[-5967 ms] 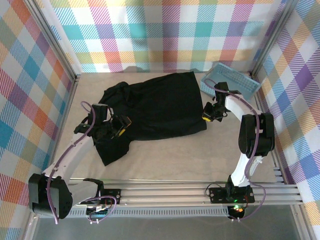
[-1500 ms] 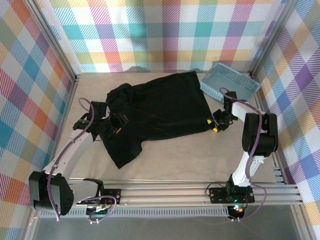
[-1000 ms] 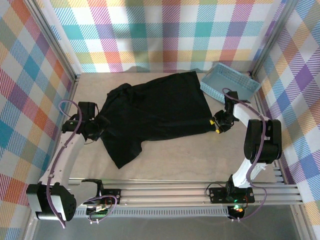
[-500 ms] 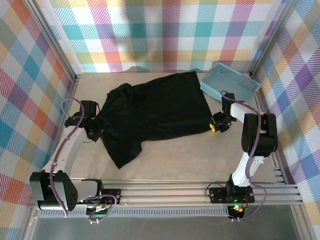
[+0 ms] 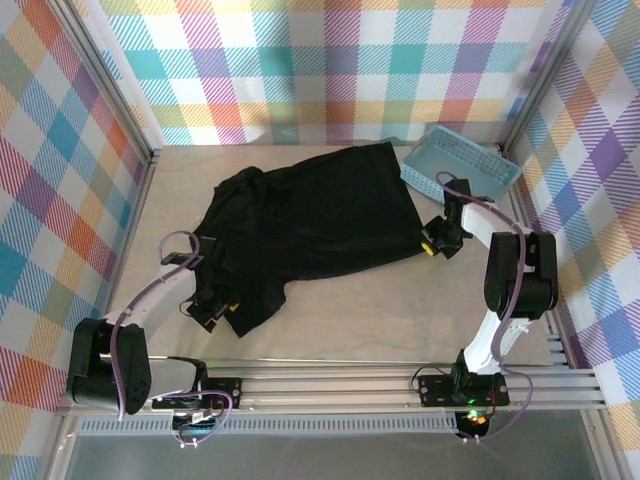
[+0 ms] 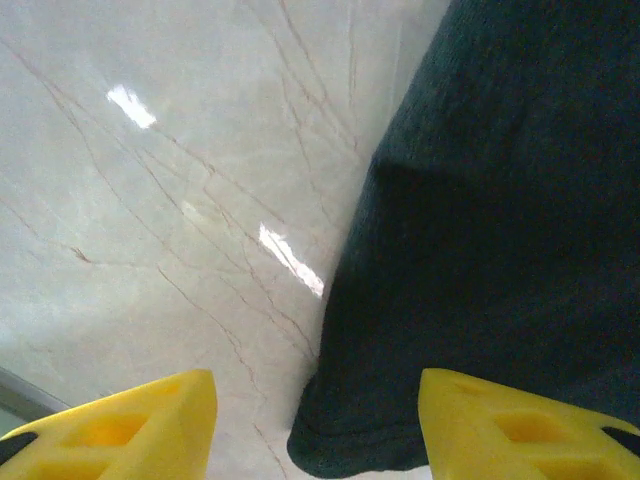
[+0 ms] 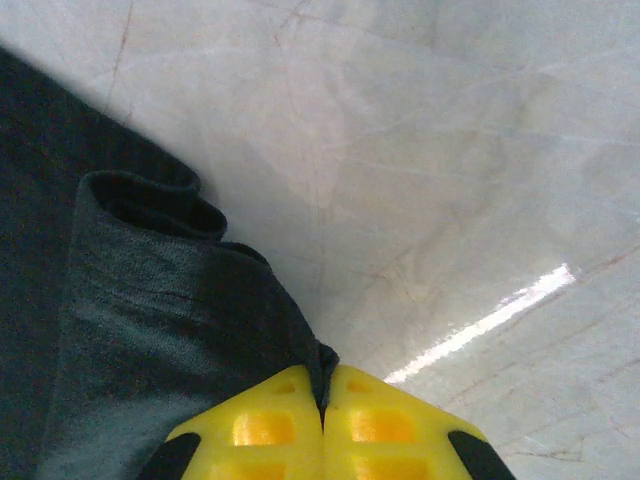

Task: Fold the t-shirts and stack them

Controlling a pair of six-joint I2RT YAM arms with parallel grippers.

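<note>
A black t-shirt (image 5: 310, 225) lies spread and a little rumpled on the pale table, with one flap reaching toward the near left. My left gripper (image 5: 215, 312) hangs over the tip of that flap. In the left wrist view its yellow fingertips (image 6: 125, 430) stand apart, and the t-shirt's rounded hem corner (image 6: 350, 445) lies between them, untouched. My right gripper (image 5: 431, 245) is at the shirt's right edge. In the right wrist view, this gripper (image 7: 322, 395) is shut on a pinch of the t-shirt's dark hem (image 7: 130, 320).
A light blue mesh basket (image 5: 460, 165) sits at the back right, just behind the right arm. Bare marbled tabletop (image 5: 400, 320) runs along the near side. Checked walls and metal posts close in the left, back and right.
My left gripper has swung from the shirt's left side down to the near tip of the flap. My right gripper has closed on the shirt's right edge.
</note>
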